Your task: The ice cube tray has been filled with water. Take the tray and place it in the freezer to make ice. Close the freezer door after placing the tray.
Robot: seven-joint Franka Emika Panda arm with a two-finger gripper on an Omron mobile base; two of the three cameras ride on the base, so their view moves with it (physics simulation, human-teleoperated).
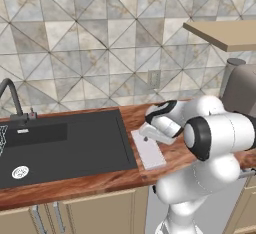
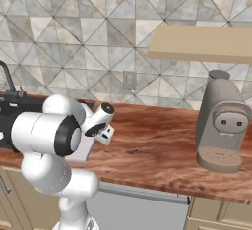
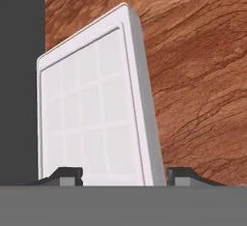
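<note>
The ice cube tray (image 3: 91, 114) is a thin pale slab with a faint grid of cells. It lies flat on the wooden counter (image 2: 152, 140), just right of the dark sink (image 1: 65, 143), and it also shows as the ice cube tray (image 1: 150, 154) from the left base. My gripper (image 3: 125, 176) is low over the tray's near end. One fingertip (image 3: 65, 174) is over the tray's top, inside its left edge, the other is by the right edge, and the jaws are open. The gripper (image 1: 144, 137) hangs from the bent white arm. The freezer and its door are out of view.
A black faucet (image 1: 12, 95) stands at the sink's far left. A grey coffee machine (image 2: 221, 126) sits on the counter to the right, under a light wooden shelf (image 2: 202, 42). A tiled wall runs behind the counter.
</note>
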